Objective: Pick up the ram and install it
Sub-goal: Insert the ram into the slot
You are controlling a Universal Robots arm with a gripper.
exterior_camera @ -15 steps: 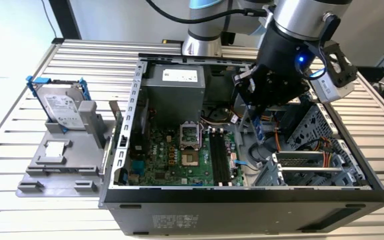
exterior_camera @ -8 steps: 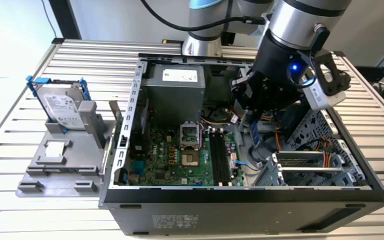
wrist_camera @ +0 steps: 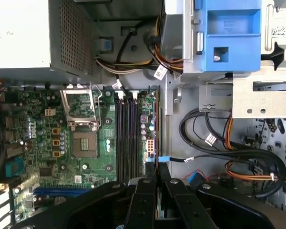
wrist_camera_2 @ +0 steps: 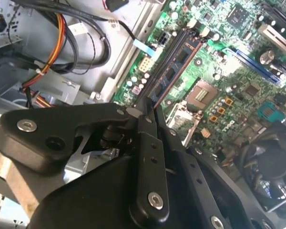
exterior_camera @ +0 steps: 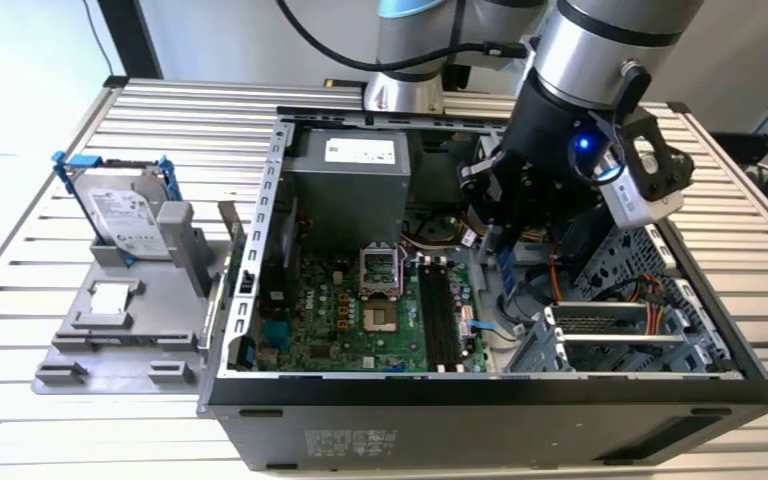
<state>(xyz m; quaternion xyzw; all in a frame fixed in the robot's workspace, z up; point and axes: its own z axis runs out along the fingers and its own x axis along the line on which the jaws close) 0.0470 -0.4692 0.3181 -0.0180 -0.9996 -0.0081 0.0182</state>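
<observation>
My gripper (exterior_camera: pixel 491 238) is inside the open computer case, shut on the ram (wrist_camera: pixel 157 129). The ram is a thin, flat stick seen edge-on in the first wrist view, running out from between the black fingers (wrist_camera: pixel 144 191). The second wrist view shows its blue face with dark chips (wrist_camera_2: pixel 176 67) reaching out from the gripper (wrist_camera_2: pixel 147 112) over the motherboard (wrist_camera_2: pixel 219 71). The stick hangs above the board's edge, beside the long black slots (wrist_camera: pixel 126 138) and parallel to them. The same slots (exterior_camera: pixel 440 312) lie on the motherboard (exterior_camera: pixel 344 325) in the exterior view.
A silver hard drive (exterior_camera: pixel 124 215) in a blue-edged bracket and a small square silver plate (exterior_camera: pixel 111 297) sit on a grey holder (exterior_camera: pixel 117 345) at the exterior view's left. Inside the case are the power supply (exterior_camera: pixel 351 175), the open CPU socket (wrist_camera: pixel 83 143), loose cables (wrist_camera: pixel 238 164) and a blue drive cage (wrist_camera: pixel 231 36).
</observation>
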